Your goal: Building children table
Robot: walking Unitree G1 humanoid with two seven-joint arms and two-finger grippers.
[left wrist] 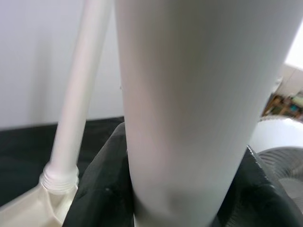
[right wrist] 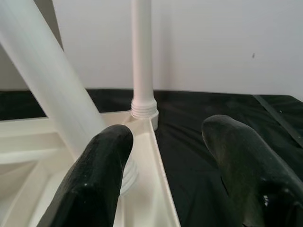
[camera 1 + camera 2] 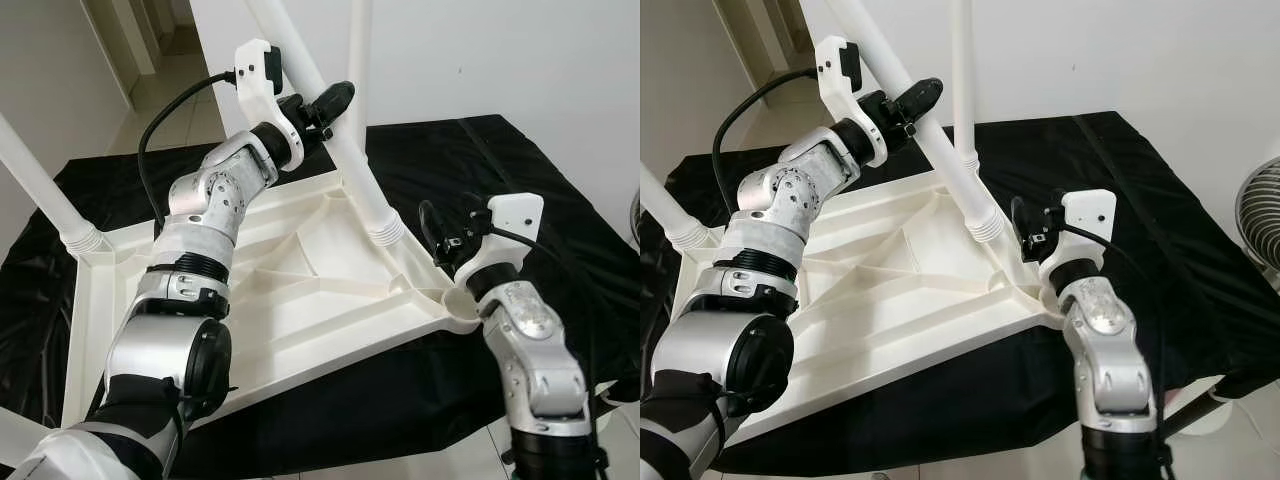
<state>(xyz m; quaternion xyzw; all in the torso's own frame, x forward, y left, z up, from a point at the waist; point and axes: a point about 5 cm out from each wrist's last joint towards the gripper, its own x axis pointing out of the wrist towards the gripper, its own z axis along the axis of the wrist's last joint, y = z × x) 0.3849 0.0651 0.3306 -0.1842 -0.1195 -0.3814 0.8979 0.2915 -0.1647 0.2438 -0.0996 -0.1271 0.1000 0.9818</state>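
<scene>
White plastic table [image 3: 300,290] upside down on black cloth [image 3: 560,200], ribbed underside up. Legs threaded into corner sockets except tilted leg [image 3: 345,150], held in the air, near socket empty; rear leg [image 2: 141,52] upright. Left gripper [image 3: 322,108] clamped around tilted leg. Right gripper [image 3: 440,238] spread wide, holding nothing, just beside the empty near socket.

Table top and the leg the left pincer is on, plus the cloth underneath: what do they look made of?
Table top: looks like moulded white plastic, going by its ribbed underside and soft sheen. Leg gripped by the left pincer: smooth white tube with a ridged collar at its free lower end, probably the same plastic. Cloth: thin black fabric or sheeting, wrinkled and slightly shiny; which one is unclear.
</scene>
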